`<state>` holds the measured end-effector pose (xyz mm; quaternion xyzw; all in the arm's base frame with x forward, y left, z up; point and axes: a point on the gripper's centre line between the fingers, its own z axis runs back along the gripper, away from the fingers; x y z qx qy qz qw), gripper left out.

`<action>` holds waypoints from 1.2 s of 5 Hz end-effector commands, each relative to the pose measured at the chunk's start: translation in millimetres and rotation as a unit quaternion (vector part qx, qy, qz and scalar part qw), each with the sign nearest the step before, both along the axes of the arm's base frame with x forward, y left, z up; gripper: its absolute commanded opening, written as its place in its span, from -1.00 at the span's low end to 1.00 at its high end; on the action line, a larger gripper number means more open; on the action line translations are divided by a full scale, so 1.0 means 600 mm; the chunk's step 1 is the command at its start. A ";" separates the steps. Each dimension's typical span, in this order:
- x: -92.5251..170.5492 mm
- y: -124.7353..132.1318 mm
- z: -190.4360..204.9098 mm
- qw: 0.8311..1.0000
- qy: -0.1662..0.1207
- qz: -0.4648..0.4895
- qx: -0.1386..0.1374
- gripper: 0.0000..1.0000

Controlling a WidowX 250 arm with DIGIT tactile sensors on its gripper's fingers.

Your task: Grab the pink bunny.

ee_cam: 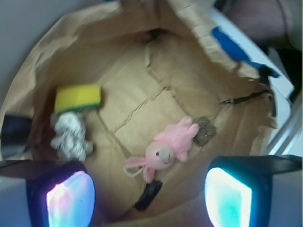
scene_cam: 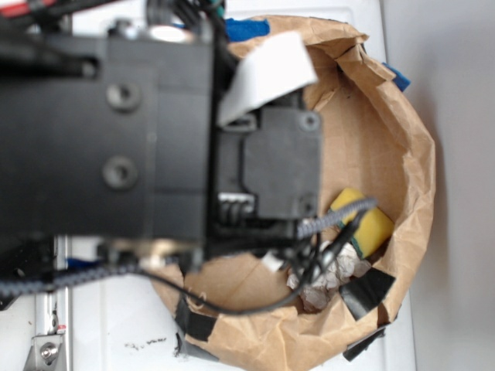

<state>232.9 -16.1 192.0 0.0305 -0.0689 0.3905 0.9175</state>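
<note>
Pink bunny [ee_cam: 166, 148] down flat on the brown paper floor of a big paper bag bowl [ee_cam: 118, 71], in the wrist view. Head toward the near side, body and legs pointing far and to the right. Long ears out to the near left, with a thin white cord loop [ee_cam: 130, 171] by them. Feet touching a small dark lump, out in the open.

Yellow sponge [ee_cam: 78, 98] well off to the left, with a crumpled paper ball [ee_cam: 71, 135] just near of it. Small dark lump [ee_cam: 204, 130] just right of the bunny's feet. Black strip [ee_cam: 147, 195] just near of the bunny's head.

Gripper [ee_cam: 149, 196] up above the bowl, jaws spread wide apart, nothing between them. Two glowing pads [ee_cam: 71, 197] at the near corners, bunny showing between them.

Hidden from the outside view by the black arm [scene_cam: 108, 131].

Probably very light, soft and squishy, not slippery, not easy to break. Best spot to pinch: the round head or the fat middle, not the floppy ears or the thin cord. Likely to squash a bit when squeezed.
</note>
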 end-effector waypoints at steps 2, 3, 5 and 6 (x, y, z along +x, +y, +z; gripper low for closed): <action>0.012 -0.001 -0.007 0.983 0.006 0.182 0.000 1.00; 0.011 -0.011 -0.029 0.985 -0.010 0.174 -0.005 1.00; 0.001 -0.013 -0.079 0.977 0.036 0.209 -0.034 1.00; 0.001 -0.013 -0.079 0.977 0.036 0.209 -0.034 1.00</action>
